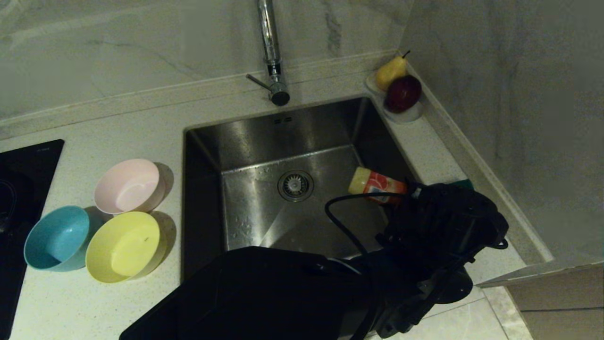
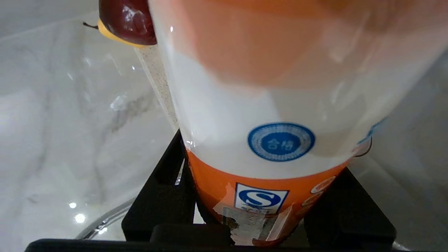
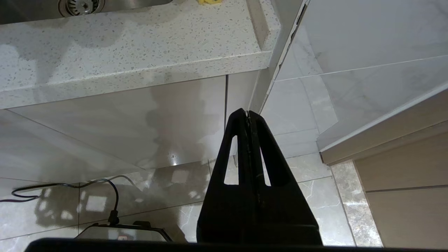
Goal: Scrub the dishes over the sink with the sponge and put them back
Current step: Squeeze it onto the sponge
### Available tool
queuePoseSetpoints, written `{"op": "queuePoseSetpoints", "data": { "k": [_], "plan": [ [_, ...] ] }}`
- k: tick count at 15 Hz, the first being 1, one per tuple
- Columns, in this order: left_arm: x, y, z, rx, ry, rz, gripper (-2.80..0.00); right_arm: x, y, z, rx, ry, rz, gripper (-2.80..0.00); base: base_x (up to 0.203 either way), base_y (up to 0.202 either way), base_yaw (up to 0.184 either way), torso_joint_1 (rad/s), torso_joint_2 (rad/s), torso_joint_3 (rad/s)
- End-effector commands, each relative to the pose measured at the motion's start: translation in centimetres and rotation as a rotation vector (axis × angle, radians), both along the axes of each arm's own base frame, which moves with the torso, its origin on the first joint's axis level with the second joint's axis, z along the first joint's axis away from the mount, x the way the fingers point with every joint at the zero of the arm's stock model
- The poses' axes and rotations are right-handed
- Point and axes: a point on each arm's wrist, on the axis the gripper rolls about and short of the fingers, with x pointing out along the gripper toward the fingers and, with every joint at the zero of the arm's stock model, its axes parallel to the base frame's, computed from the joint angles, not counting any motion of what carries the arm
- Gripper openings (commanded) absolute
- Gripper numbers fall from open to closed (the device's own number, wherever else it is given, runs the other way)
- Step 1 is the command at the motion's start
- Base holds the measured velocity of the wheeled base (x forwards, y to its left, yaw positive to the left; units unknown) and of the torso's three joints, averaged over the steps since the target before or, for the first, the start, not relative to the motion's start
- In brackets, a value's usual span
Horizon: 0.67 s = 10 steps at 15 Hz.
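Three bowls stand on the counter left of the sink (image 1: 245,137): pink (image 1: 127,185), blue (image 1: 56,237) and yellow (image 1: 123,246). My left arm reaches across to the sink's right side. Its gripper (image 1: 408,191) (image 2: 262,154) is shut on an orange-and-white bottle (image 1: 377,185) (image 2: 266,105), which lies tilted over the basin with its pale cap toward the drain (image 1: 295,185). A green edge of the sponge (image 1: 465,183) shows on the counter behind that arm, and a yellow bit of the sponge (image 3: 209,1) shows in the right wrist view. My right gripper (image 3: 247,112) hangs shut and empty below the counter edge.
A chrome tap (image 1: 272,52) stands behind the sink. A white dish (image 1: 406,115) in the far right corner holds a pear (image 1: 390,71) and a dark red apple (image 1: 403,93) (image 2: 127,21). A black hob (image 1: 23,189) lies at the far left. Marble walls close the back and right.
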Motion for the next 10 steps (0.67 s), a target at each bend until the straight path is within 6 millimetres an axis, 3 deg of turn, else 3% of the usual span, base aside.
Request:
{"op": "queuePoseSetpoints", "data": {
  "k": [1, 10],
  "plan": [
    [0.1, -0.13, -0.55, 0.018, 0.0, 0.006, -2.8, 0.0, 0.0, -0.02, 0.0, 0.0, 0.0, -2.8, 0.0, 0.0, 0.0, 0.0, 0.0, 0.0],
    [0.18, -0.24, -0.96, 0.022, 0.002, 0.008, -2.8, 0.01, 0.0, -0.03, 0.0, 0.001, 0.0, -2.8, 0.0, 0.0, 0.0, 0.0, 0.0, 0.0]
  ]
}}
